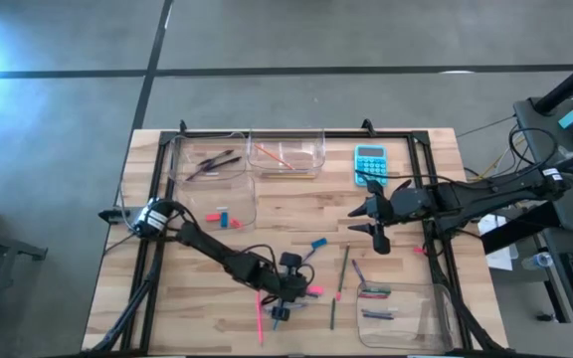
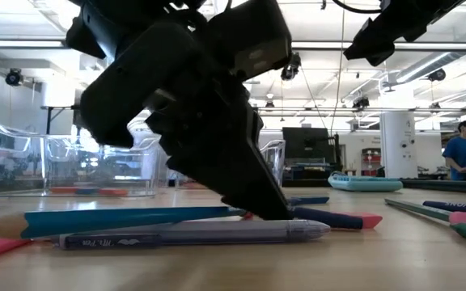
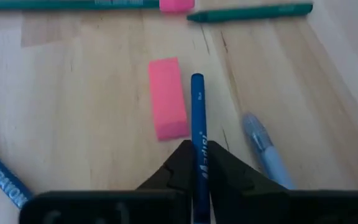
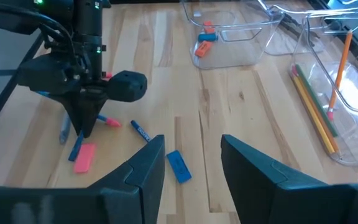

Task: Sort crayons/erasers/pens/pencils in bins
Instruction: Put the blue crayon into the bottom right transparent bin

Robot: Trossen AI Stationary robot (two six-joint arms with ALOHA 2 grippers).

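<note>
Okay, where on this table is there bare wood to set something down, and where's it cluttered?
Free: the wood between the eraser bin and the right gripper, and the near left corner. Crowded: around the left gripper, shut on a blue crayon, with the pink eraser beside it.

Two matte black jointed arms trail looped black cables. The left hand (image 4: pixel 82 127) is a blocky dark wedge; the right hand (image 4: pixel 191 168) has broad, flat black fingers.

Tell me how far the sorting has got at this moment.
Partly done: the four clear plastic bins already hold some items. In hand: the left claw is shut on a thin blue crayon. Left: a pink block eraser, a blue block eraser and several sticks lie loose. The right claw waits open.
</note>
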